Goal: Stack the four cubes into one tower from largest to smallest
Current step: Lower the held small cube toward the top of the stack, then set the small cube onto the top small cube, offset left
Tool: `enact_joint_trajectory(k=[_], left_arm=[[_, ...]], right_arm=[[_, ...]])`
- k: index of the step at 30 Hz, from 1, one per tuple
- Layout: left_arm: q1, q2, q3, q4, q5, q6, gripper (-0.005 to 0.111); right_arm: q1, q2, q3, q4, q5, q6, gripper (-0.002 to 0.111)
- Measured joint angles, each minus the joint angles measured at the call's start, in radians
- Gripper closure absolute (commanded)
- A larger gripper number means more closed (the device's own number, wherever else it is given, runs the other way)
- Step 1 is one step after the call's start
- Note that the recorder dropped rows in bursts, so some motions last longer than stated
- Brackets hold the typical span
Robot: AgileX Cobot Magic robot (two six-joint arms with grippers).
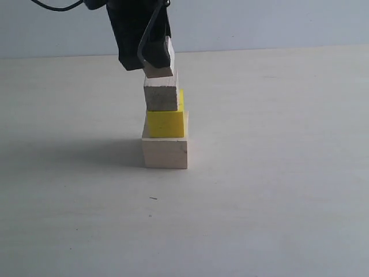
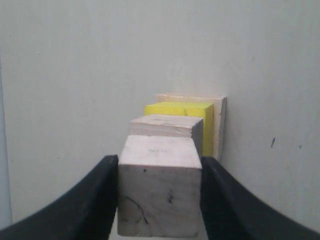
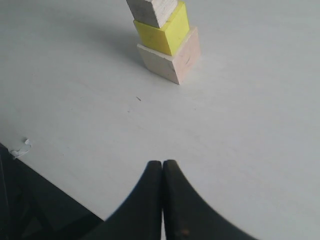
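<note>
The left claw point(image 2: 160, 167) grips the smallest pale wooden cube point(image 1: 158, 70) directly over the three-cube tower point(image 1: 165, 153). The right claw point(image 3: 162, 167) is pinched together, empty.

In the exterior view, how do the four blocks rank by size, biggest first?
1. Large pale wooden cube, at the bottom.
2. Yellow cube.
3. Pale cube above the yellow.
4. Top pale cube, seemingly smallest, though the left gripper hides part.
</note>
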Motion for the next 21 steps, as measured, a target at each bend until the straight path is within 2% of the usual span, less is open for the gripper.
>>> enact_joint_trajectory(k=[21], left_arm=[[0.0,0.035,0.0,0.035,0.0,0.006,0.107]], right_arm=[[0.0,0.0,0.0,0.0,0.0,0.0,0.108]])
